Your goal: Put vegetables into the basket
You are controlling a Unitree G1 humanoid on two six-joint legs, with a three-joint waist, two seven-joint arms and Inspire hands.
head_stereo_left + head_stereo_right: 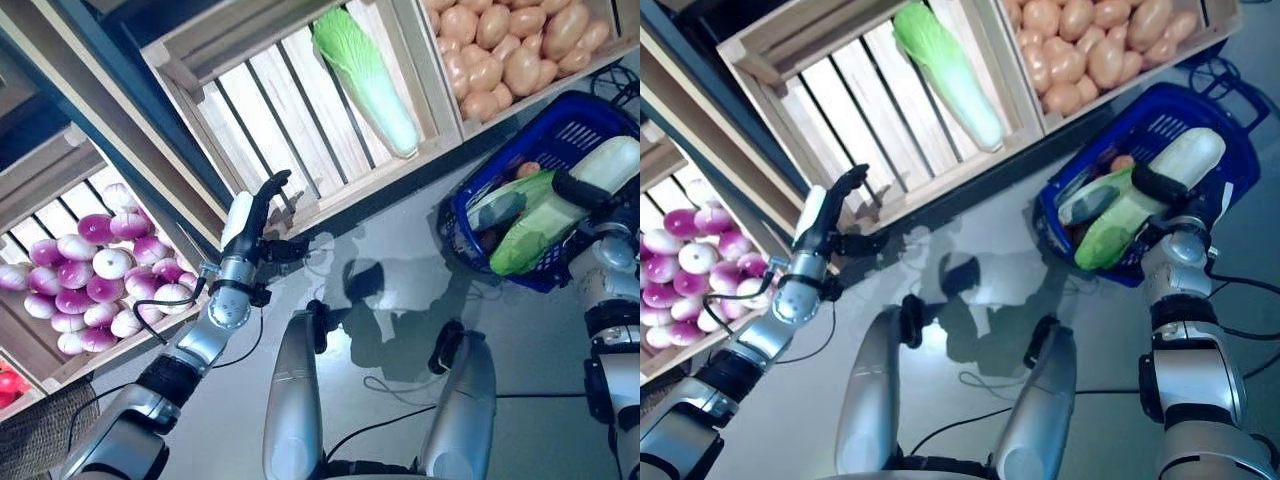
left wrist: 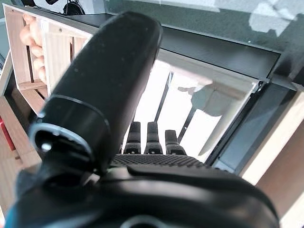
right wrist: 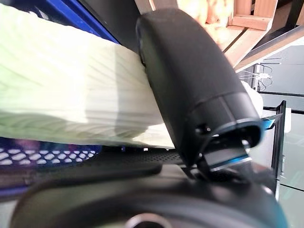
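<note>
My right hand (image 1: 583, 190) is shut on a long napa cabbage (image 1: 528, 232) and holds it across the blue basket (image 1: 563, 124) on the floor at the right. In the right wrist view the thumb (image 3: 190, 80) curls over the cabbage's pale ribbed leaves (image 3: 71, 95). An orange vegetable (image 1: 527, 170) and a dark green one (image 1: 496, 210) lie in the basket under it. A second napa cabbage (image 1: 365, 75) lies in the middle wooden crate (image 1: 270, 110). My left hand (image 1: 255, 215) is open and empty at that crate's front edge, fingers (image 2: 152, 137) straight toward the slats.
A crate of potatoes (image 1: 510, 50) stands behind the basket at the upper right. A crate of purple and white onions (image 1: 90, 280) sits at the left, beside my left forearm. Grey floor lies between the crates and the basket.
</note>
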